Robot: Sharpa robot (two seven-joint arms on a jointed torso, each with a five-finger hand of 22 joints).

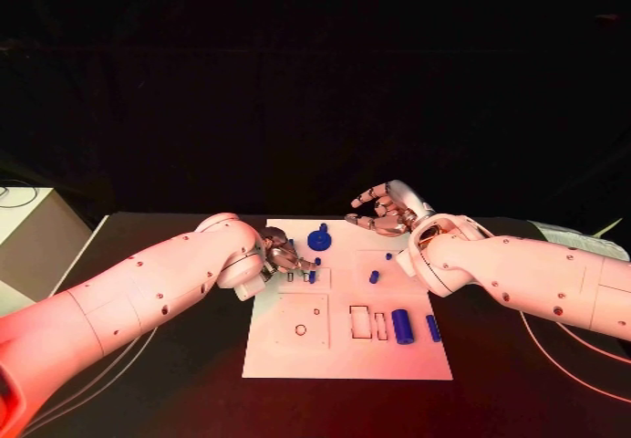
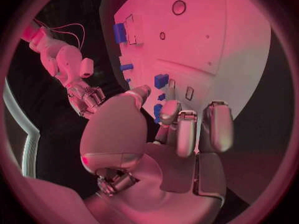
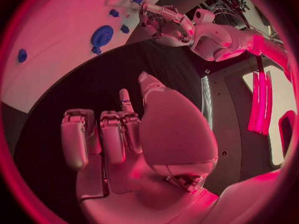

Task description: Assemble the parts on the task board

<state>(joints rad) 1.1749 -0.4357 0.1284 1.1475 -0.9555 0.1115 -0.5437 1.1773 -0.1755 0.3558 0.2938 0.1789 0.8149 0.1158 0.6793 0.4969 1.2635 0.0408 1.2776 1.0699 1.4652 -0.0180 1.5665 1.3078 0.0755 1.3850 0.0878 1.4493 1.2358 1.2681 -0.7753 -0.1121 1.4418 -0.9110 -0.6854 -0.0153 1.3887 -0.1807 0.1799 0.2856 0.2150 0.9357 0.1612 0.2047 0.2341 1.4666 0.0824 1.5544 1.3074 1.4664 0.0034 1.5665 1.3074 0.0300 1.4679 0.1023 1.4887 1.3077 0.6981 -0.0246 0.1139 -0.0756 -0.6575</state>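
The left hand (image 1: 280, 258) curls its fingers (image 2: 179, 124) over the task board (image 1: 296, 351) at its ten o'clock edge; whether they pinch a small blue part (image 1: 312, 275) there I cannot tell. The right hand (image 1: 384, 211) hovers at one o'clock off the board, fingers loosely curled, holding nothing. A blue cylinder (image 1: 402, 326) lies at four o'clock and a blue gear (image 1: 320, 240) stands at twelve.

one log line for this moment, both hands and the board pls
left hand: over task board left edge, fingers at small blue part | right hand: raised past far edge, holds nothing
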